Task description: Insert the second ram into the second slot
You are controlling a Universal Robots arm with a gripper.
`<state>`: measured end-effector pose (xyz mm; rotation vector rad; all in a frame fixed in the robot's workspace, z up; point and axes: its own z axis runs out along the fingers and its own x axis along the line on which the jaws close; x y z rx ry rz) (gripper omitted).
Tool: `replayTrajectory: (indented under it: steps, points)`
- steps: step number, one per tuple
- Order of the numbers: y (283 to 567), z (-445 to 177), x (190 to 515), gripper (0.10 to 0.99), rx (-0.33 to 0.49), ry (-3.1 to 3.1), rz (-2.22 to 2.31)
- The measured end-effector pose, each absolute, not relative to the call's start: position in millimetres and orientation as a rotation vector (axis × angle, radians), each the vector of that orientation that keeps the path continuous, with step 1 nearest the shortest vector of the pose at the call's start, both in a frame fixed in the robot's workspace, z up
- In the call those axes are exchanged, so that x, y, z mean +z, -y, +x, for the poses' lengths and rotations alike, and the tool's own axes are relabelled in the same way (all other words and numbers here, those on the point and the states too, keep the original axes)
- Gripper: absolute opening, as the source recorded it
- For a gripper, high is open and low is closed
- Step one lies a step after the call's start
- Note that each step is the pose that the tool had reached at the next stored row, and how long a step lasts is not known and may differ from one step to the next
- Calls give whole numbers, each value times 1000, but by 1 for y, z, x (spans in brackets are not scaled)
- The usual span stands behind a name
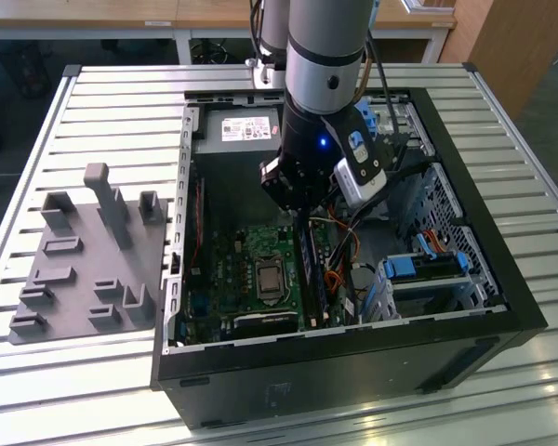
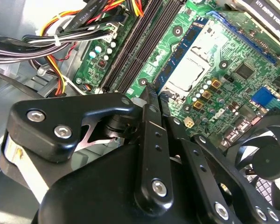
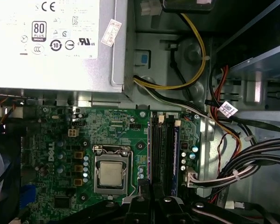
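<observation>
Inside the case, over the motherboard, the gripper hangs with its fingers closed on the ram, its end seen between them. Between its tips the ram is held on edge above the board, not in the slot bank beside the CPU socket

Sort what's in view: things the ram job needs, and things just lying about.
Job in hand:
- hand
- second ram, the blue stick at the hand
- memory slots

Lying about:
- grey fixture tray
- power supply
- blue drive bracket
- fan
- cable bundle
</observation>
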<state>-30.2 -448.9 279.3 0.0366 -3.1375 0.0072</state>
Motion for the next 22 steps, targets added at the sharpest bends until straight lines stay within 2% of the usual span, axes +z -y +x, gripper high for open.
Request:
replayTrajectory:
  steps: [22]
  points:
    - [449,-30,272,137,7,3137,37]
